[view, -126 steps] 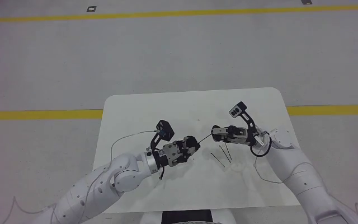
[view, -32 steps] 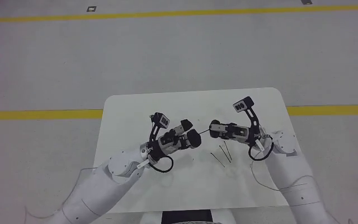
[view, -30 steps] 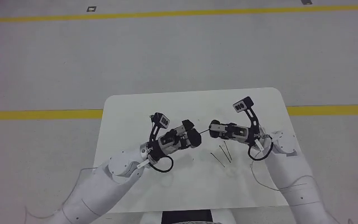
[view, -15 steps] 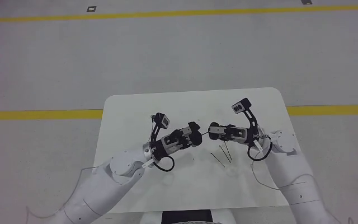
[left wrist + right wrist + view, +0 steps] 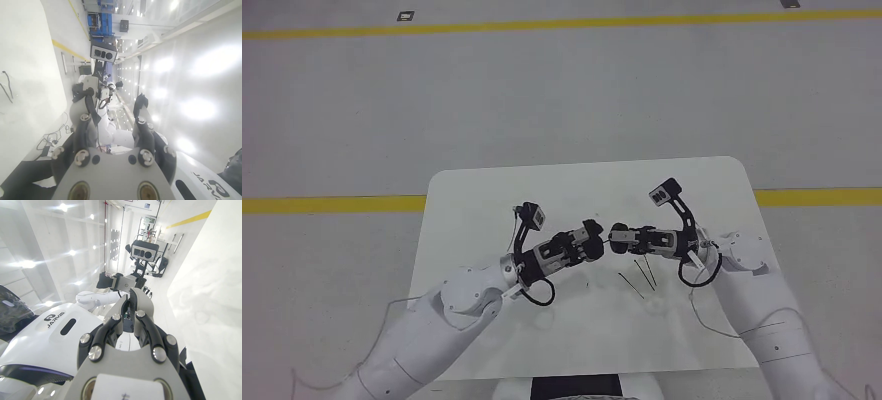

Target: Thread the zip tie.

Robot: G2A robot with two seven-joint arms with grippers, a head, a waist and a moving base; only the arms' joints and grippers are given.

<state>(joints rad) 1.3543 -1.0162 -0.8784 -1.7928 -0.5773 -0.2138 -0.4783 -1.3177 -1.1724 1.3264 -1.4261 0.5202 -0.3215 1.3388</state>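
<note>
Above the middle of the white table (image 5: 472, 200), my two grippers face each other almost tip to tip. The right gripper (image 5: 615, 236) is shut, and in the right wrist view its fingers (image 5: 132, 298) are pressed flat together. The thin black zip tie it holds is barely visible in the narrow gap between the grippers. My left gripper (image 5: 590, 243) is open just beside that tip. In the left wrist view its fingers (image 5: 140, 102) stand wide apart, with the right gripper (image 5: 105, 91) farther off between them.
Two or three spare black zip ties (image 5: 639, 274) lie on the table just in front of the right gripper, and appear as zip ties (image 5: 7, 87) in the left wrist view. A yellow floor line (image 5: 332, 204) runs behind the table.
The left gripper has moved right and the right gripper slightly left, narrowing the gap between them. The stretch of zip tie seen between them earlier is now shorter.
</note>
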